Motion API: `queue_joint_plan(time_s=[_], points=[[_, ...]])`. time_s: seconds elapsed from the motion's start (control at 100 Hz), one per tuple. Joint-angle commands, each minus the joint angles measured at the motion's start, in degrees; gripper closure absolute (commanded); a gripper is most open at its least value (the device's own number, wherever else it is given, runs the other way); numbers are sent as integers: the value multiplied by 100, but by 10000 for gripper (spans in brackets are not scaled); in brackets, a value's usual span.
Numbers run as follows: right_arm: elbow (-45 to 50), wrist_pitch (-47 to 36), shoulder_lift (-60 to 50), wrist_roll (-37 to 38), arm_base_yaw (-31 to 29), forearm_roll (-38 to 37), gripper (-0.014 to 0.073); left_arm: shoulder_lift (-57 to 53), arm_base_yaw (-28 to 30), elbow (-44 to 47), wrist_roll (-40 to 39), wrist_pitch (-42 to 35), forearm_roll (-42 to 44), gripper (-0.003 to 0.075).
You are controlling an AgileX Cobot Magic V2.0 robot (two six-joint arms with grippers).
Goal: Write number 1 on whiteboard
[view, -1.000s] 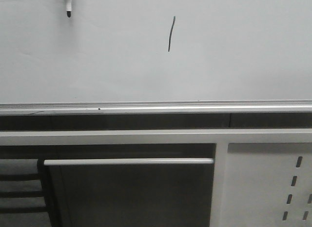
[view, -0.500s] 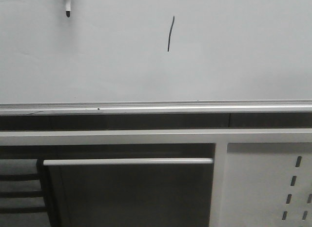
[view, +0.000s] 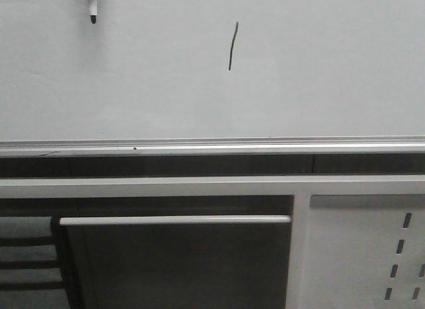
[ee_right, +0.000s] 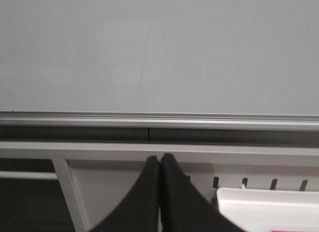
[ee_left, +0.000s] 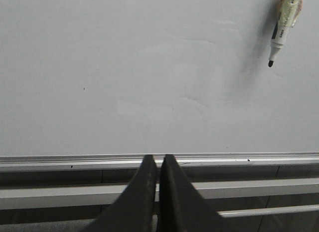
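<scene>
The number 1 [view: 232, 46] already stands on the whiteboard [view: 319, 83], right of the marker [view: 92, 4]; both grippers, left [ee_left: 158, 164] and right [ee_right: 159, 164], are pressed together, empty; writing looks finished.

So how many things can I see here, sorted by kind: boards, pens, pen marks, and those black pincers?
Whiteboards: 1, the whiteboard
Markers: 1, the marker at the top left of the front view
Pen marks: 1, the number 1
Grippers: 2, the left gripper and the right gripper, each with jaws together and holding nothing
Total: 5
</scene>
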Motion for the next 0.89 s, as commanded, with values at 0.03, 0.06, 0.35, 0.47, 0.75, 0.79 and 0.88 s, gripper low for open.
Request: queue_joint_plan(time_s=[0.03, 0.06, 0.35, 0.47, 0.75, 0.79, 0.88], points=[[161, -654, -90, 92, -37, -126, 657, -134, 7, 237, -64, -430, -44, 741], [161, -644, -90, 92, -37, -141, 657, -134, 7, 237, -64, -430, -44, 741], [151, -572, -90, 92, -37, -198, 657, -134, 7, 237, -64, -430, -44, 741], [151, -572, -90, 92, -37, -198, 657, -134, 7, 237, -64, -430, -44, 741], [151, -572, -90, 92, -37, -198, 657, -134, 7, 237, -64, -430, -44, 741], [151, -572, -90, 92, -37, -198, 657, -134, 7, 237, -64, -430, -44, 741], [151, -572, -90, 92, -37, -198, 657, -134, 7, 237, -64, -430, -44, 741]])
